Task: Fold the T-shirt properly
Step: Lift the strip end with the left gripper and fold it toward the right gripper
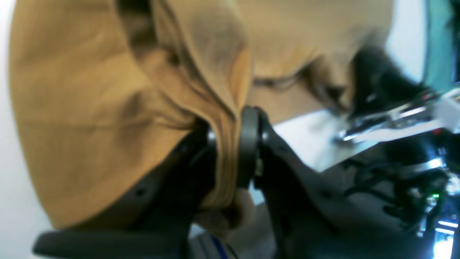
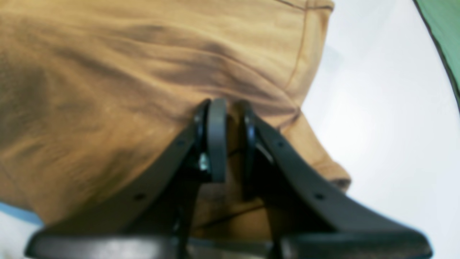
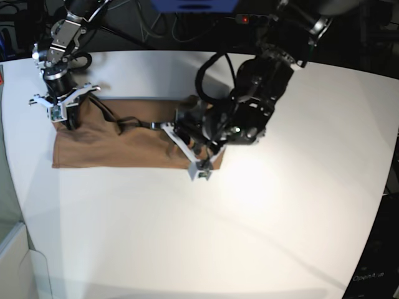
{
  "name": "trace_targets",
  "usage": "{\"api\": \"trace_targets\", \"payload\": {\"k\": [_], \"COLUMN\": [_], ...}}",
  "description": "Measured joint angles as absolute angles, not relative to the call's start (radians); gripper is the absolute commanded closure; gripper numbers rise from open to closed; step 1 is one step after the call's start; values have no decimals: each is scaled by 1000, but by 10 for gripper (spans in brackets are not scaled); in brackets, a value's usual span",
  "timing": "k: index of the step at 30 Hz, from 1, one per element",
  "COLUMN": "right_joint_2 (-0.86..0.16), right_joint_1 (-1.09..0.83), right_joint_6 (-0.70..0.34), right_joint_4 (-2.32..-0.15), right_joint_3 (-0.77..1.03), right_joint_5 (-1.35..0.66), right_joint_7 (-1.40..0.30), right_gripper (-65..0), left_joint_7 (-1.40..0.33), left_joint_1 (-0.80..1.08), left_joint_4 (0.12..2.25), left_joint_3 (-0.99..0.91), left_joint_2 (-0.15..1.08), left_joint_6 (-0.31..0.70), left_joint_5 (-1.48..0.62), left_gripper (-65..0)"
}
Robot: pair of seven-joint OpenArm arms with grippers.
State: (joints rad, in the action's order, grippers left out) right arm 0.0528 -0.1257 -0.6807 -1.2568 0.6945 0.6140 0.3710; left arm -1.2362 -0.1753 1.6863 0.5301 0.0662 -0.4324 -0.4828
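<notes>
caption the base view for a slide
Two robot arms, a pincer on the left and another on the right, work over a brown T-shirt on a white table

A robotics lab or similar workspace is suggested: two black robot arms (image 3: 262, 87) are set over a broad white tabletop (image 3: 280, 205). Dark equipment lettered "OpenArm" (image 3: 374, 274) is seen at one corner, and loose black cables (image 1: 370, 180), though blurred, can probably be made out beyond the table edge.

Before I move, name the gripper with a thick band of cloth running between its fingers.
The left gripper: a bunched band of the T-shirt runs between its fingers. The right gripper shows no such band.
</notes>
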Motion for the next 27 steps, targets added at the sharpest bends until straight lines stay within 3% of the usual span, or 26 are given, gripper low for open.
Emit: {"api": "trace_targets", "payload": {"k": [4, 9, 15, 24, 27], "right_joint_2": [53, 53, 53, 53, 53], "right_joint_1": [-127, -127, -128, -128, -128], "right_joint_6": [-683, -681, -680, -681, -680], "right_joint_4": [-1257, -1257, -1257, -1257, -1257], "right_joint_3": [694, 694, 694, 694, 694], "right_joint_5": [613, 614, 614, 613, 614], "right_joint_7": [372, 372, 372, 372, 372], "right_gripper": [-55, -55, -55, -55, -55], "left_joint_7": [-1270, -1300, -1300, -1302, -1302], "left_joint_1": [-219, -252, -266, -271, -294], "left_joint_4": [1659, 1659, 1663, 1665, 1665], "left_joint_3": [580, 632, 644, 645, 728], "left_joint_2": [64, 70, 88, 94, 104], "left_joint_6": [-585, -697, -696, -696, -696], "left_joint_5": [-484, -484, -474, -305, -227], "left_gripper": [-23, -23, -23, -23, -23]}}
